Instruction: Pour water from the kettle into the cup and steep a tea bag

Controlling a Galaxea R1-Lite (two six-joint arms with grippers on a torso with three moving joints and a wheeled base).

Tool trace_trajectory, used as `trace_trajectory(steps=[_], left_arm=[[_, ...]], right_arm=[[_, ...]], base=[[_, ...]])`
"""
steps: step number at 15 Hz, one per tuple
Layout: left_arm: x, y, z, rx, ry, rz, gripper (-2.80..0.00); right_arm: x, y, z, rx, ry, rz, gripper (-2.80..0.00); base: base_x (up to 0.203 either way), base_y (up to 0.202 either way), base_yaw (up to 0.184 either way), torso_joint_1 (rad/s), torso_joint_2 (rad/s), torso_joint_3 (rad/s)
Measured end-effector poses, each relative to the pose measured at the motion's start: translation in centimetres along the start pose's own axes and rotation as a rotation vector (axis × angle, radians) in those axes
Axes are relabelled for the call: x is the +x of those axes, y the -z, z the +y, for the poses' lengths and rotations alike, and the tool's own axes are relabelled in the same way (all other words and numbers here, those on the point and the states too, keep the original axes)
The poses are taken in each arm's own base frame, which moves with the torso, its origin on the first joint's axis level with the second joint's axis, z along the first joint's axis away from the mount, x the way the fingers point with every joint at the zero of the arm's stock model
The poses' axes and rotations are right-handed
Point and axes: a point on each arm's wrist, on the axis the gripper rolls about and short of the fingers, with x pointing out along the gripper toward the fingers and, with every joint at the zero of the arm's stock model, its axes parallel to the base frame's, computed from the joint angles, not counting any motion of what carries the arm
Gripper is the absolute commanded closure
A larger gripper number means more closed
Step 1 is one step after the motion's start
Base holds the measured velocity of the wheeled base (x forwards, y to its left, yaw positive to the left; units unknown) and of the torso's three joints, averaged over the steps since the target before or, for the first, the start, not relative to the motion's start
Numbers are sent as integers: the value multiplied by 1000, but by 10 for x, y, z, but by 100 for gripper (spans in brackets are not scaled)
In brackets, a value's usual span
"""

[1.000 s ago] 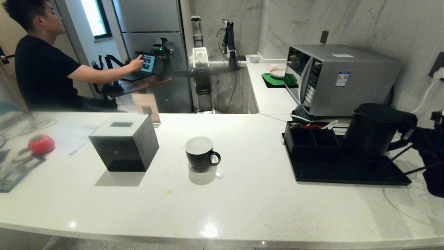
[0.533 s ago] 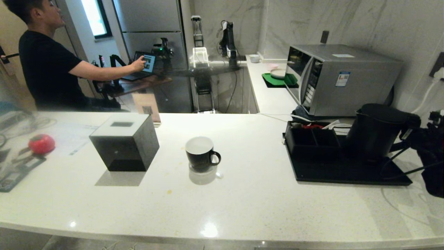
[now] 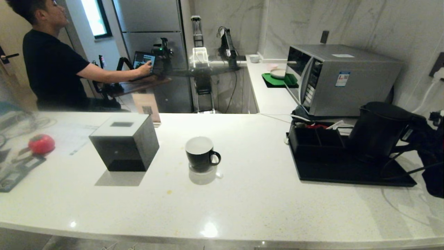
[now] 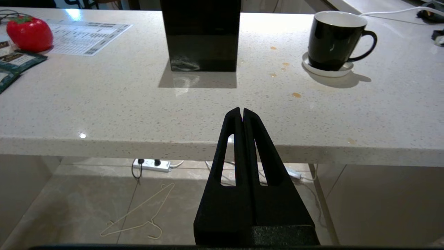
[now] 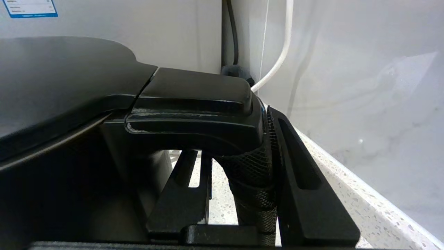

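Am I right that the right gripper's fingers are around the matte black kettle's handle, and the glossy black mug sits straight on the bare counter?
Not quite. The glossy black mug stands on a small white coaster, not the bare white speckled counter; the left wrist view shows it. The right gripper fingers do flank the matte black kettle handle.

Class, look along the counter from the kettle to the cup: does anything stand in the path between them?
Only the low compartments at the tray's left end, beside the kettle. From there to the cup the counter shows nothing. The right gripper straddles the handle.
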Motion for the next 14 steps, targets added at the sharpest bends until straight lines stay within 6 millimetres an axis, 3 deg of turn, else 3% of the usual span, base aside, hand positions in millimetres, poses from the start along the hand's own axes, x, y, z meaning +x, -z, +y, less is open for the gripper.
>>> trace_trajectory(steps=[14], left_arm=[[0, 0, 0, 0, 1, 0, 0]], right_arm=[[-9, -20, 1, 13, -6, -24, 0]], base=[[0, 0, 0, 0, 0, 0]])
